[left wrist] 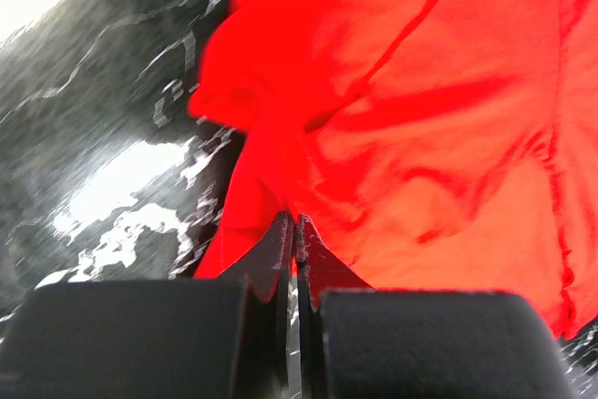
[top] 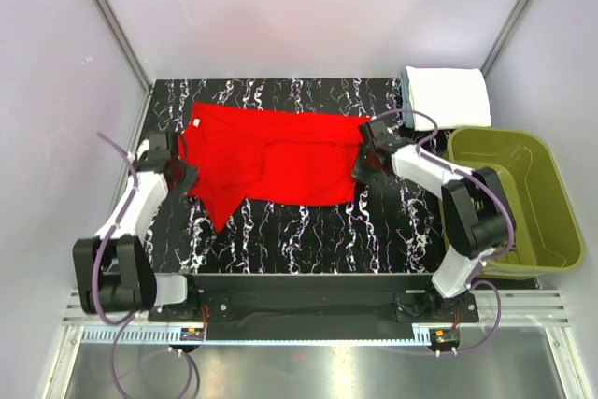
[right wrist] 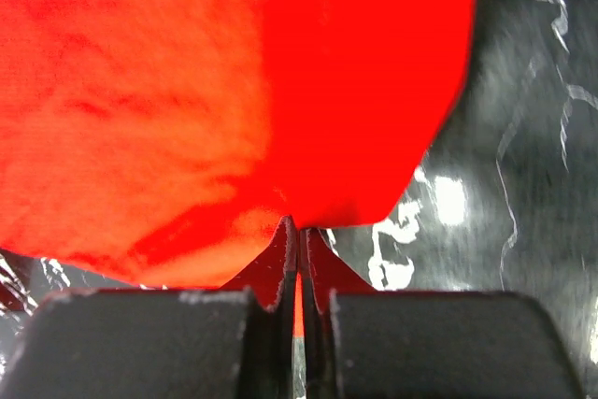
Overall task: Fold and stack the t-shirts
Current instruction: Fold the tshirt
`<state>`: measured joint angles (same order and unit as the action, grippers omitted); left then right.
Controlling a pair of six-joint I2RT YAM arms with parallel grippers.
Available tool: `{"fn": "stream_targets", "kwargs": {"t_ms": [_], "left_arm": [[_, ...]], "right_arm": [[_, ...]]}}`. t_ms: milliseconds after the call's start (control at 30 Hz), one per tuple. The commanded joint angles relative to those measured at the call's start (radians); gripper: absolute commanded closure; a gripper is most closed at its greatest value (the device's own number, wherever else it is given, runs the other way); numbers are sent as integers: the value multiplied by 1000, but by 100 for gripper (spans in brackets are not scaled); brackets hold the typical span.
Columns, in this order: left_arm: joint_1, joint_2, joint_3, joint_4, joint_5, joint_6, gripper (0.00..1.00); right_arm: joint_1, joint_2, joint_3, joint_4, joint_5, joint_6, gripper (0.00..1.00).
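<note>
A bright red t-shirt (top: pixel 271 156) lies spread across the black marbled table (top: pixel 308 231), partly folded, with one corner trailing toward the front left. My left gripper (top: pixel 184 175) is shut on the shirt's left edge; in the left wrist view the red cloth (left wrist: pixel 411 119) is pinched between the closed fingertips (left wrist: pixel 296 226). My right gripper (top: pixel 360 167) is shut on the shirt's right edge, and red cloth (right wrist: pixel 234 91) shows between its closed fingertips (right wrist: pixel 297 228). A folded white t-shirt (top: pixel 448 95) sits on a pale blue one at the back right corner.
An olive-green plastic basket (top: pixel 519 198) stands off the table's right side, close to the right arm. White enclosure walls rise on the left, back and right. Bare marbled tabletop lies in front of the shirt.
</note>
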<state>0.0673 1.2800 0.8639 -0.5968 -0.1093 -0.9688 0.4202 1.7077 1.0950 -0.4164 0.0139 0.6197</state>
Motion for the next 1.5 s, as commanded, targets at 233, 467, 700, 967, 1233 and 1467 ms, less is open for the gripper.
{"fn": "stream_targets", "kwargs": {"t_ms": [233, 467, 700, 967, 1233, 1467], "left_arm": [[-1, 307, 383, 26, -55, 21, 100], [11, 536, 586, 9, -40, -7, 100], [37, 662, 717, 52, -20, -33, 100], [43, 757, 813, 123, 69, -28, 100], [43, 866, 889, 156, 169, -18, 100], [45, 917, 900, 244, 217, -44, 100]], "right_arm": [[-49, 256, 360, -194, -9, -192, 100], [-116, 354, 526, -269, -54, -236, 99], [-141, 438, 643, -318, -109, -248, 97], [-165, 483, 724, -347, -112, -235, 95], [-193, 530, 784, -371, -114, -209, 91], [-202, 469, 781, -351, -46, -198, 66]]}}
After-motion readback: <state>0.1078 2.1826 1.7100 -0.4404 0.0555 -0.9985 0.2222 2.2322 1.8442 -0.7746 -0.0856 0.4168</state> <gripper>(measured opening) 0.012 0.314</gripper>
